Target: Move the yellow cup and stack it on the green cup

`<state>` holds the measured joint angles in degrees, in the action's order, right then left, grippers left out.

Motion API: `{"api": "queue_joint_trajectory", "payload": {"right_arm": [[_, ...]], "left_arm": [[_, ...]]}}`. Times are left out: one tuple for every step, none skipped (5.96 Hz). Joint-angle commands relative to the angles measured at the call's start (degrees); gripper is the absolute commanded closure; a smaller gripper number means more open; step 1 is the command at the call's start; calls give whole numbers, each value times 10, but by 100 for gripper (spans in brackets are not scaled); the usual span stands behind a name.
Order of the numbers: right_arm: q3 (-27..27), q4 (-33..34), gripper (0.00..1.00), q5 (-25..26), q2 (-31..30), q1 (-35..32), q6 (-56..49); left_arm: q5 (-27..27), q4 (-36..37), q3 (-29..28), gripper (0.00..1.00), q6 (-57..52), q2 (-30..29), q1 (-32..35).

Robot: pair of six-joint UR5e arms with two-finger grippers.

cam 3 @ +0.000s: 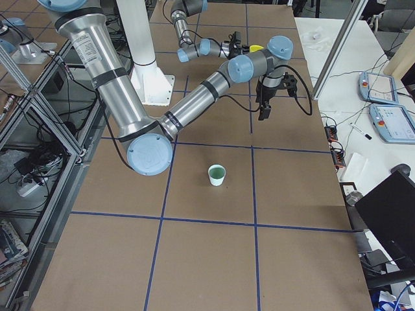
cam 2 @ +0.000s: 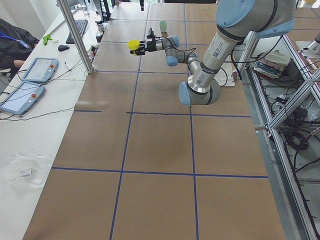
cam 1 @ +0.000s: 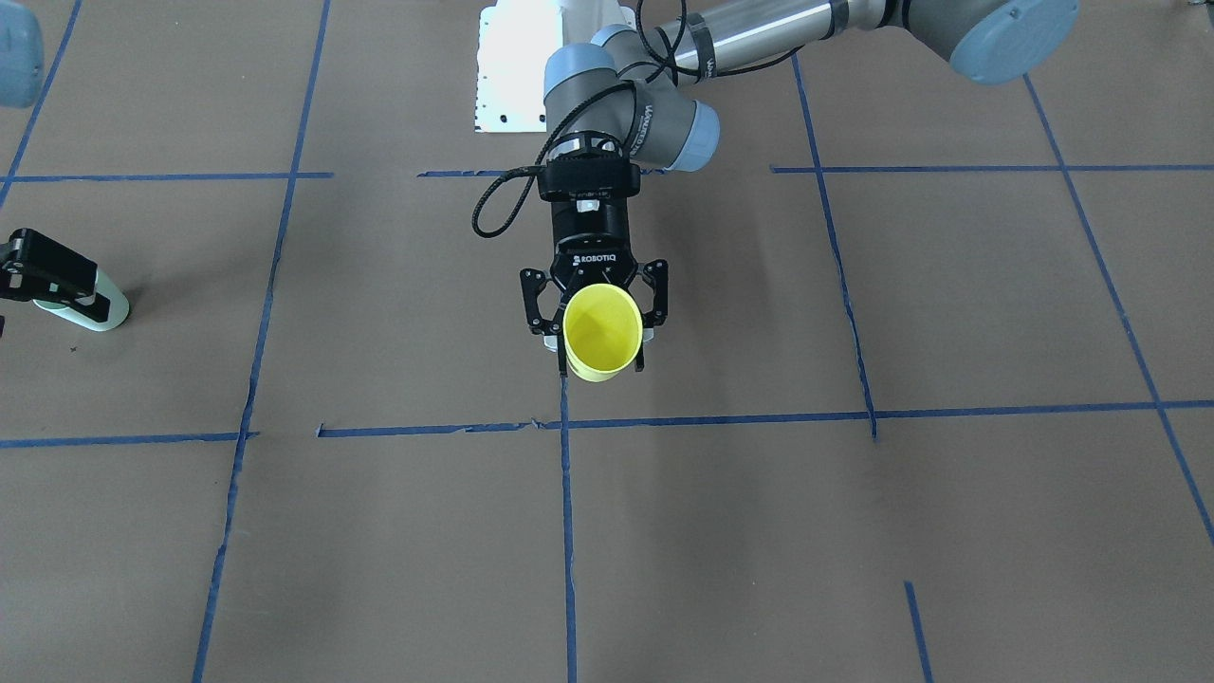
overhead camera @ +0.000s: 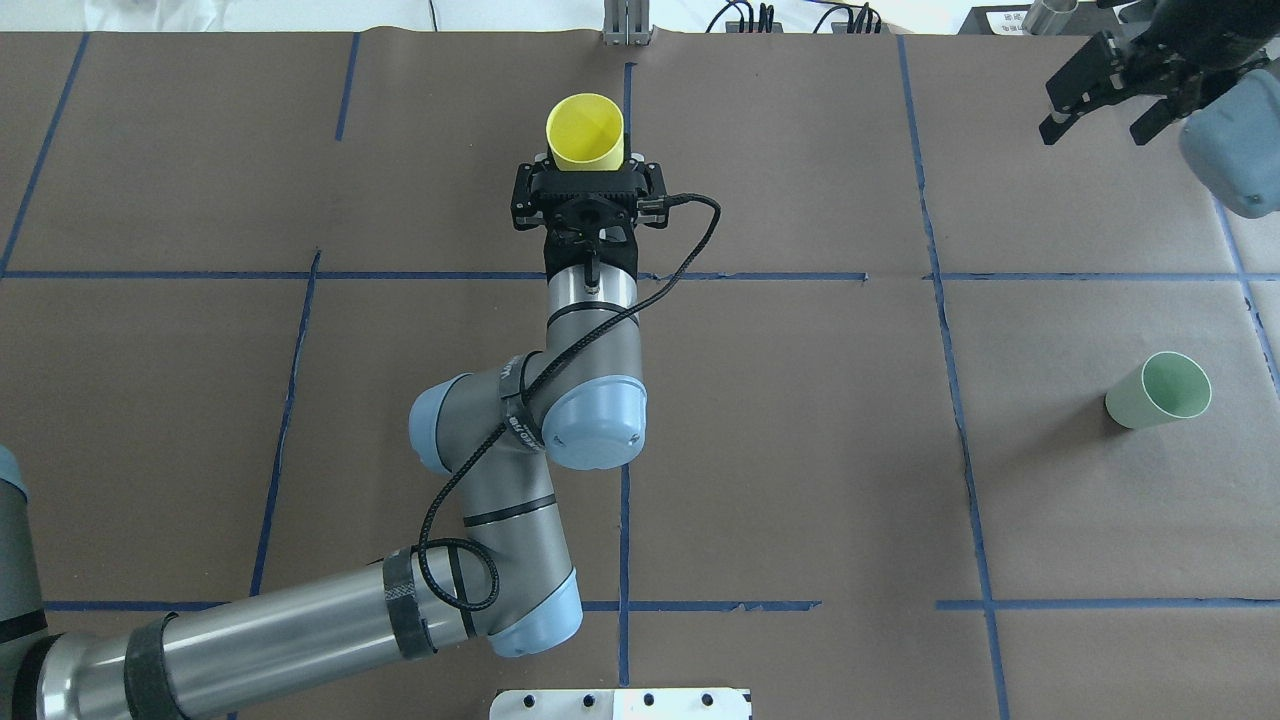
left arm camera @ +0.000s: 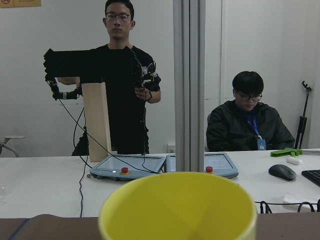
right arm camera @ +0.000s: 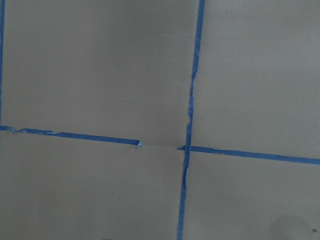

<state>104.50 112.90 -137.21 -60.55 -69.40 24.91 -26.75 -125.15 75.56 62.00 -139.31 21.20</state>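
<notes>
- Far out at 12 o'clock in the overhead view, the left tool (overhead camera: pixel 585 168) pinches the yellow cup (overhead camera: pixel 585 130), its fingers pressed against opposite sides of the lower wall.
- That tool lies level and reaches forward, so the cup sits upright with its mouth up. This grip from the side leaves the rim free, which probably suits lowering the cup base-first into another.
- It looks to hang clear of the surface (overhead camera: pixel 800 450).
- Toward 4 o'clock from the yellow cup, and well apart from it, the green cup (overhead camera: pixel 1160 392) stands upright on the robot's right half. It is alone in its taped square, with its open mouth ready to receive.
- At 2 o'clock the right tool (overhead camera: pixel 1095 115) is in the air with its fingers spread and nothing between them. It is well apart from both cups and is on the move.
- Both cups are plain, smooth plastic, thin-walled, tapered and without handles. The taper should let one nest in the other, but the slick, thin walls could slip or flex under a hard squeeze.
- A matte brown paper-like sheet covers the surface, and blue tape lines (overhead camera: pixel 757 276) divide it into squares. The tape is ragged at some joins.
</notes>
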Motion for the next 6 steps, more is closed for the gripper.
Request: {"api": "queue_joint_trajectory", "payload": {"right_arm": [[-9,17,0,0,73,55,91],[-46,17,0,2,121,73,112],[-94,18,0,4,176,93,146],[-166,18,1,6,251,105,168],[-220,27,1,8,305,113,168],[-308,68,2,25,389,124,168]], "left_arm": [[19,1,-28,55,5,-14,-15],[24,0,-28,55,5,-13,-21],[25,0,-29,55,5,-13,-22],[25,0,-29,55,5,-13,-22],[25,0,-29,55,4,-12,-22],[24,-1,-29,55,4,-12,-22]]}}
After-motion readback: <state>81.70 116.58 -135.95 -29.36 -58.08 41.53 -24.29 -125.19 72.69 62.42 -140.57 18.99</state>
